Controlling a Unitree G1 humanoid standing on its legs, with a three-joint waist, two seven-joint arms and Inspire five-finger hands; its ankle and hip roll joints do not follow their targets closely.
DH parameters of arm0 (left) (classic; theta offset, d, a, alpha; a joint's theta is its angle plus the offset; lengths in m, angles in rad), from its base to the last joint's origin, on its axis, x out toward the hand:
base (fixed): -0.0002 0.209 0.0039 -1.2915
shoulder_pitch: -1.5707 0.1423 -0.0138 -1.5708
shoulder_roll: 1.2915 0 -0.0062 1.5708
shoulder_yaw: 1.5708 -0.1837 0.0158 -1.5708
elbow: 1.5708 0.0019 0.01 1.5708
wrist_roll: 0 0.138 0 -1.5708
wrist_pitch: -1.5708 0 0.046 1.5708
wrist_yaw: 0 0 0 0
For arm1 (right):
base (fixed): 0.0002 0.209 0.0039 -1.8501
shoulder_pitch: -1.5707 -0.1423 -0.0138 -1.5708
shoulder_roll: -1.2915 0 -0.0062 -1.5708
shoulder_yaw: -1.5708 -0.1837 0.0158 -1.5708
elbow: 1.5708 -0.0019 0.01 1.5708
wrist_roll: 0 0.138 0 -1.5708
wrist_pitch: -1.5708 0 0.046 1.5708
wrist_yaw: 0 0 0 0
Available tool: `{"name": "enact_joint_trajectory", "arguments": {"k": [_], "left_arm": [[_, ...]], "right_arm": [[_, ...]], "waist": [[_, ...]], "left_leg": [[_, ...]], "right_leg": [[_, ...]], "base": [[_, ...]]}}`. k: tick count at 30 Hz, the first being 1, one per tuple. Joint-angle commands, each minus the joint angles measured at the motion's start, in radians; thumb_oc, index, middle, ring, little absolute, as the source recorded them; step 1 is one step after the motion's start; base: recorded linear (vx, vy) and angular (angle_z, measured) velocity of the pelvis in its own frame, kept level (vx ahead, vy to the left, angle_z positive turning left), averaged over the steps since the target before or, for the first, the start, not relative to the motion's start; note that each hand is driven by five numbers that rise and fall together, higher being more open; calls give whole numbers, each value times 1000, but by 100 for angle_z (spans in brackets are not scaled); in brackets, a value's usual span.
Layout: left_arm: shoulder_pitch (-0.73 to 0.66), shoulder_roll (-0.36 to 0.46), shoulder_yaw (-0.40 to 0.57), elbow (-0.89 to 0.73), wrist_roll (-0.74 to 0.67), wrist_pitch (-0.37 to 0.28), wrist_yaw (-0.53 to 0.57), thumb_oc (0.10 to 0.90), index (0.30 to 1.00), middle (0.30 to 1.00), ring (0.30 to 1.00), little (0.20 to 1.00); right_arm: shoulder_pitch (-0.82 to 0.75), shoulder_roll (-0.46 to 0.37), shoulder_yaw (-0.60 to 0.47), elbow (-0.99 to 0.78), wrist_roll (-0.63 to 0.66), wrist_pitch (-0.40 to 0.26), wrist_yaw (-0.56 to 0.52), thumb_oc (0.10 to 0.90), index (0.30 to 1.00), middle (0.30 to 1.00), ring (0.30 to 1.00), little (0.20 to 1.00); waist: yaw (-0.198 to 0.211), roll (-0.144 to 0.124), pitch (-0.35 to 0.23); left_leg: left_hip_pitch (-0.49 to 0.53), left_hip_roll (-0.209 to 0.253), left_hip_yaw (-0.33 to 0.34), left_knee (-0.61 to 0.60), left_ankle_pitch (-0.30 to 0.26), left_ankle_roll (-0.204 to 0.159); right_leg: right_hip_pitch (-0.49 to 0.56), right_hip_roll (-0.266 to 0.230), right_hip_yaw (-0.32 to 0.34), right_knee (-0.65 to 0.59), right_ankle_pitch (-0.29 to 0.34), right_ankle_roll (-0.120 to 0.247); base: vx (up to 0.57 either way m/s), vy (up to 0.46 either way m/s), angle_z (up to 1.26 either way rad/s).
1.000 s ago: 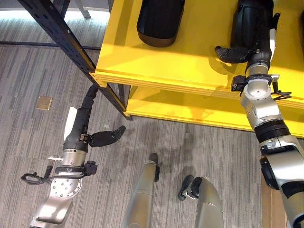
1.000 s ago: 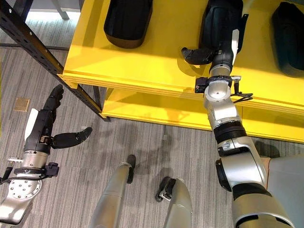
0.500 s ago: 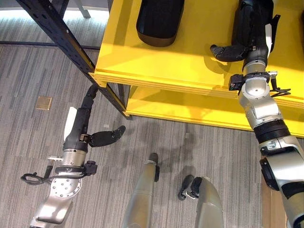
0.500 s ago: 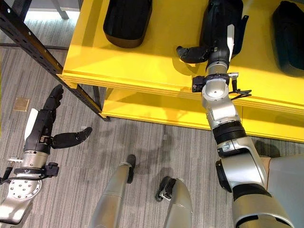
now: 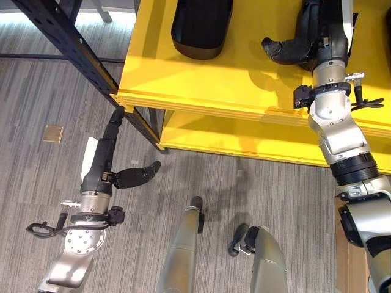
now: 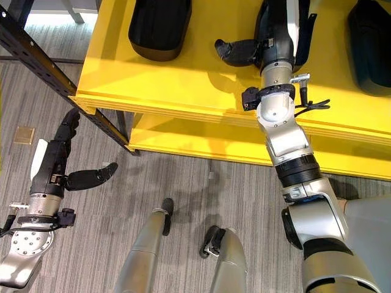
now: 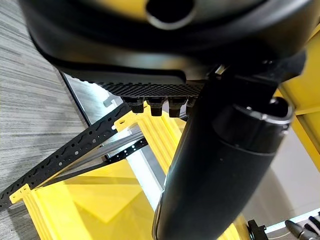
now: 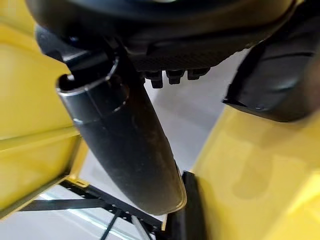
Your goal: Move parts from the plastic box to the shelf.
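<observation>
You are looking down from the robot's head at a yellow shelf (image 5: 201, 76) whose top board runs across the upper part of the view, with a second yellow board below it and grey striped floor (image 5: 55, 177) in front.

Your right hand (image 6: 278, 30) reaches up over the top board, its thumb (image 6: 235, 52) standing out to the side above the yellow surface. The hand lies along a black part (image 6: 305, 27) on the shelf, touching it or just above it. Its fingers run out past the upper edge of the view, so you cannot tell whether they are straight or curled on that part. In the right wrist view the black part (image 8: 280, 70) shows beside the thumb over the yellow board.

Two more black parts rest on the same board: one (image 5: 201, 27) well to the left of your right hand, another (image 6: 369, 43) near the right edge.

Your left hand (image 5: 101, 162) hangs low beside the shelf, above the floor, near a dark perforated shelf upright (image 5: 67, 43). Its fingers are straight and relaxed, thumb spread to the side, and it holds nothing.

A small tan square plate (image 5: 52, 133) lies flat on the floor, left of your left hand.
</observation>
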Motion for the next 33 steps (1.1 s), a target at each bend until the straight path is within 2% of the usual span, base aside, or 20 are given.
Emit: {"name": "enact_joint_trajectory", "arguments": {"k": [1, 6, 12, 13, 14, 15, 16, 17, 18, 21, 22, 28, 29, 31, 33], "left_arm": [[-10, 10, 53, -104, 16, -106, 51, 900, 1000, 1000, 1000, 1000], [-13, 6, 50, -106, 21, -103, 54, 900, 1000, 1000, 1000, 1000], [-14, 1, 33, -102, 27, -93, 53, 900, 1000, 1000, 1000, 1000], [-12, -8, 26, -97, 10, -91, 43, 900, 1000, 1000, 1000, 1000], [-11, -14, 25, -91, 2, -91, 39, 900, 1000, 1000, 1000, 1000], [-8, -19, 23, -91, -14, -91, 30, 900, 1000, 1000, 1000, 1000], [-6, -22, 20, -86, -23, -93, 26, 900, 1000, 1000, 1000, 1000], [-6, -22, 19, -85, -24, -92, 26, 900, 1000, 1000, 1000, 1000], [-3, -48, 15, -72, -82, -101, 6, 900, 1000, 1000, 1000, 1000], [10, -78, 11, -58, -130, -107, -18, 900, 1000, 1000, 1000, 1000], [29, -134, 16, -34, -211, -114, -48, 900, 1000, 1000, 1000, 1000], [79, -185, 47, -31, -309, -128, -105, 900, 1000, 1000, 1000, 1000], [111, -207, 53, -25, -338, -125, -133, 900, 1000, 1000, 1000, 1000], [143, -225, 48, -21, -378, -122, -166, 900, 1000, 1000, 1000, 1000], [163, -246, 32, -17, -417, -111, -204, 900, 1000, 1000, 1000, 1000]], "right_arm": [[-73, -67, -32, -102, -76, -107, -50, 900, 1000, 1000, 1000, 1000], [-40, -51, -45, -174, -82, -119, -42, 900, 1000, 1000, 1000, 1000], [188, -2, -117, -365, -79, -158, -1, 900, 1000, 1000, 1000, 1000], [283, 13, -140, -412, -58, -172, 22, 900, 1000, 1000, 1000, 1000], [326, 30, -148, -428, -42, -183, 35, 900, 1000, 1000, 1000, 1000], [388, 42, -158, -455, -37, -186, 54, 900, 1000, 1000, 1000, 1000], [432, 52, -171, -479, -29, -191, 63, 900, 1000, 1000, 1000, 1000], [434, 52, -172, -480, -29, -191, 64, 900, 1000, 1000, 1000, 1000], [523, 76, -171, -507, 3, -207, 105, 900, 1000, 1000, 1000, 1000], [633, 83, -195, -565, -8, -207, 138, 900, 1000, 1000, 1000, 1000], [756, 97, -208, -606, -34, -212, 179, 900, 1000, 1000, 1000, 1000], [926, 100, -240, -673, -15, -223, 259, 900, 1000, 1000, 1000, 1000], [990, 90, -254, -693, -17, -226, 288, 900, 1000, 1000, 1000, 1000], [1060, 109, -266, -689, 62, -233, 330, 900, 1000, 1000, 1000, 1000], [1119, 93, -286, -715, 41, -228, 350, 900, 1000, 1000, 1000, 1000]], "waist": [[-6, -19, -76], [-12, -22, -74], [-37, -30, -77], [-46, -33, -79], [-52, -35, -86], [-52, -37, -86], [-55, -38, -85], [-56, -39, -89], [-65, -39, -88], [-76, -41, -89], [-90, -45, -105], [-101, -42, -119], [-104, -37, -140], [-107, -34, -152], [-111, -30, -170]], "left_leg": [[34, 20, -36, -13, -105, 5], [38, 21, -36, -14, -104, 5], [67, 25, -37, -27, -100, 5], [77, 28, -33, -46, -71, 9], [100, 29, -38, -58, -89, 4], [118, 34, -35, -83, -59, 7], [143, 36, -37, -102, -54, 6], [155, 35, -42, -102, -76, 1], [194, 40, -38, -154, -33, 4], [283, 50, -39, -232, -7, 1], [379, 61, -32, -316, 19, -4], [526, 88, -19, -451, 59, -14], [590, 107, -10, -528, 88, -20], [653, 122, 0, -595, 111, -29], [695, 137, 0, -654, 146, -38]], "right_leg": [[-11, 21, 75, -103, 93, 52], [-8, 23, 76, -104, 94, 51], [22, 29, 71, -122, 98, 52], [40, 31, 54, -148, 122, 44], [62, 39, 59, -161, 109, 54], [84, 41, 45, -189, 133, 48], [111, 47, 42, -217, 141, 49], [122, 52, 51, -217, 125, 57], [166, 62, 36, -269, 154, 54], [262, 79, 29, -357, 178, 62], [360, 97, 22, -457, 205, 74], [510, 123, 19, -618, 257, 88], [559, 135, 23, -682, 277, 91], [608, 149, 22, -728, 281, 91], [647, 165, 18, -768, 290, 89]], "base": [[0, 0, 0], [0, 0, 0], [-15, 2, -1], [0, 0, 0], [-67, -13, -6], [12, -24, -6], [2, -17, -7], [11, -14, -5], [32, -19, -10], [51, -30, -16], [75, -35, -13], [65, -50, -17], [79, -83, -20], [88, -104, -18], [50, -121, -7]]}}
